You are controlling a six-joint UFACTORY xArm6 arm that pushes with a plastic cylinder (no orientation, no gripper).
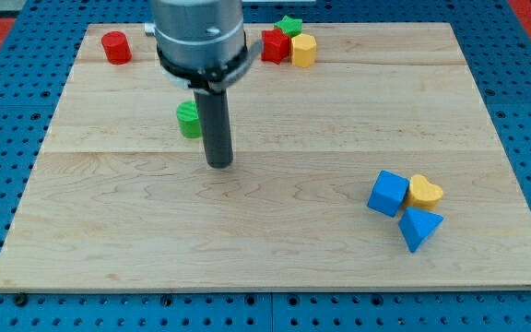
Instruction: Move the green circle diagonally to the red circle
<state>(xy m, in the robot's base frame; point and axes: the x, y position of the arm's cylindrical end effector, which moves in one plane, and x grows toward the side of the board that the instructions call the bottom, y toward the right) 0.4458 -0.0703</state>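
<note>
Nearest you, toward the view's bottom right of the wooden desk [275, 240], sit a blue cube [388, 193], a yellow heart [425, 191] and a blue triangle [419, 227], bunched together. Your tool is a bare rod with nothing to clench or release; its tip [219, 164] rests on the desk just right of and slightly below the green circle [189, 119], close but seemingly not touching. That red circle [115, 46] stands well apart at the top left corner, so the diagonal push looks barely begun. At the top edge cluster a red block [275, 45], a green star [290, 25] and a yellow block [303, 50].
</note>
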